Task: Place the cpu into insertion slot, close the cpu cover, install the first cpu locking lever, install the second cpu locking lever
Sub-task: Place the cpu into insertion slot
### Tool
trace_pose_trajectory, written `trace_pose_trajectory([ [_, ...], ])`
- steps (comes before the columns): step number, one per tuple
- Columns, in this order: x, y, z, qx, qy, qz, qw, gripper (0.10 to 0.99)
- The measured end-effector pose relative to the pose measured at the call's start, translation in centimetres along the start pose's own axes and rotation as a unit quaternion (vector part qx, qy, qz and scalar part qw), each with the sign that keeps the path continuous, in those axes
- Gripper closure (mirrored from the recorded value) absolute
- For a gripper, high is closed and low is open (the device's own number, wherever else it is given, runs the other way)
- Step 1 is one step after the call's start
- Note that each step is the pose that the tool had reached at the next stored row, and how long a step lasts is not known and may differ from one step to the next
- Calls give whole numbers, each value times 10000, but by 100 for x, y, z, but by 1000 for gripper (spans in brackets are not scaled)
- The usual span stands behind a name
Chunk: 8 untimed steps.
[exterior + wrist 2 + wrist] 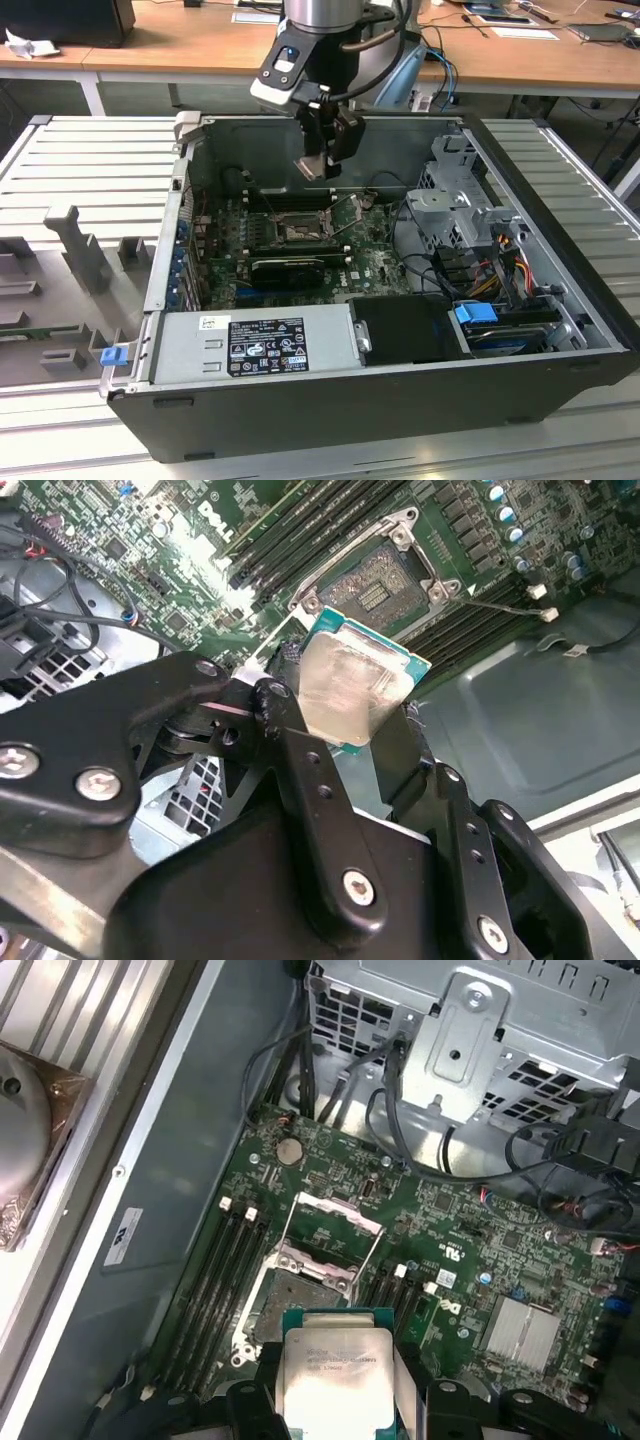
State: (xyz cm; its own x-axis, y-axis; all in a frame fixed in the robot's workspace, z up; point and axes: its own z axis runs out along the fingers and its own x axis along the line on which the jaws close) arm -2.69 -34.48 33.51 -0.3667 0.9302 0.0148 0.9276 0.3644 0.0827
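"Where's the cpu (350,690)?"

"Pinched tight in the gripper (345,728), up over the insertion slot (385,585), mid-board (170,560). If it tips, it could land crooked and hurt the slot."

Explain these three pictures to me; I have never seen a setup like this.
A robot arm reaches into an open computer case lying on its side. The exterior view looks on from outside; both wrist views come from cameras riding on the arm, looking past its end effector. It grips the cpu, a flat silvery square chip, above the motherboard. Below lies the insertion slot, its cpu cover swung open. The chip is not yet in the slot.
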Motion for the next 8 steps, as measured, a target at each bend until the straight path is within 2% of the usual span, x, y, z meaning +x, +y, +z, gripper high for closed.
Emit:
trace_pose_trajectory([
  [5,-1,-5,56,31,10,19,10000,561],
  [8,-1,-5,70,30,5,80,10000,561],
])
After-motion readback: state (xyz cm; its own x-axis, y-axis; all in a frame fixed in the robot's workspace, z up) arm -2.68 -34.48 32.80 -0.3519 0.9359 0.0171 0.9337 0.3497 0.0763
